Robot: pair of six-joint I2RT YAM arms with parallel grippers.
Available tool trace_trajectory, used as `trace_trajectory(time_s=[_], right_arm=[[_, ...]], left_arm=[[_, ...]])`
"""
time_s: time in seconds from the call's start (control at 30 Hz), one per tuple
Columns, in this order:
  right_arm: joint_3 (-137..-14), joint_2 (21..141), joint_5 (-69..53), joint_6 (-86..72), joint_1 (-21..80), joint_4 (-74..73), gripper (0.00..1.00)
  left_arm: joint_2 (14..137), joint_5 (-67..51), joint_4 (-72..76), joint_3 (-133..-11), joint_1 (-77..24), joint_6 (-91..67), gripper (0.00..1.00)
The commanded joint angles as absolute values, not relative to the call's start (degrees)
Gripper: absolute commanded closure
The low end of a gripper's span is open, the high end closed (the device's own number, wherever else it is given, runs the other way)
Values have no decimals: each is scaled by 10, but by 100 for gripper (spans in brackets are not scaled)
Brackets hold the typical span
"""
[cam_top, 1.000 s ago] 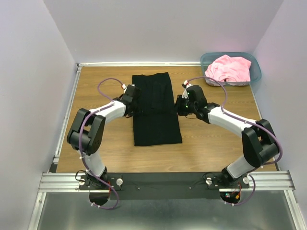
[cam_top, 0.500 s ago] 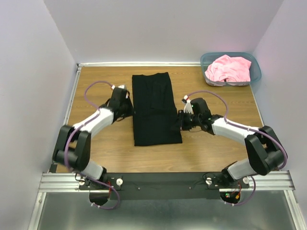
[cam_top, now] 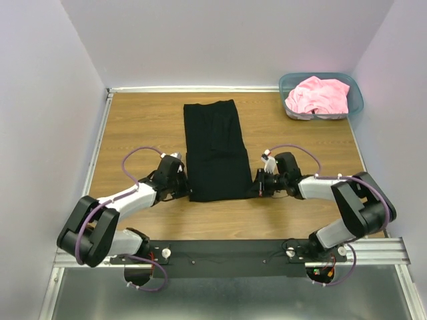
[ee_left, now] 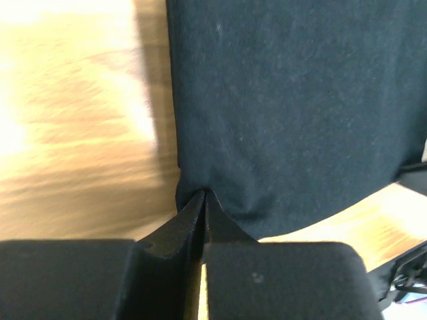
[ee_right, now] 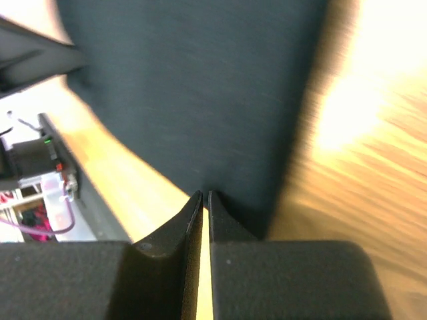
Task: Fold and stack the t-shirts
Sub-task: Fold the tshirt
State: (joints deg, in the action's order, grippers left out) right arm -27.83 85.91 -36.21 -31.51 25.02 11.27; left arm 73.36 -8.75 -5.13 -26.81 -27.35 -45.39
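**Black t-shirt [cam_top: 215, 150] part-folded, near corners gripped; pink t-shirt [cam_top: 319, 95] not begun.**

On the wooden table [cam_top: 133, 127] I found the black t-shirt lying flat as a long narrow strip, its sides already turned in, running from the arms toward the far edge. I judged its end-to-end fold outstanding. The teal bin [cam_top: 357, 101] sat in the far right corner, well apart, with the pink t-shirt crumpled inside, unfolded and unstacked. The left gripper [cam_top: 185, 190] was pressed together, pinching the strip's near left corner, with cloth puckered at its tips. The right gripper [cam_top: 256, 189] was likewise pressed together at the near right corner, apparently nipping the hem. I judged the task under half complete.
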Motion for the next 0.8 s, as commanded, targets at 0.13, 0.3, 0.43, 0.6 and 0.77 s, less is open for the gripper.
trace_trajectory(time_s=[0.13,0.3,0.43,0.6,0.77], right_arm=[[-193,899,-314,-353,203,179,92],[-192,830,-263,-384,191,111,93],[-202,779,-283,-379,191,82,92],[-223,751,-320,-385,191,68,89],[-241,756,-340,-385,191,64,89]], left_arm=[[774,-78,-75,-251,-303,-527,95],[778,-66,-93,-269,-304,-530,96],[745,-37,-154,-300,-307,-520,90],[669,-13,-220,-335,-337,-530,86],[685,-18,-230,-350,-387,-552,86]])
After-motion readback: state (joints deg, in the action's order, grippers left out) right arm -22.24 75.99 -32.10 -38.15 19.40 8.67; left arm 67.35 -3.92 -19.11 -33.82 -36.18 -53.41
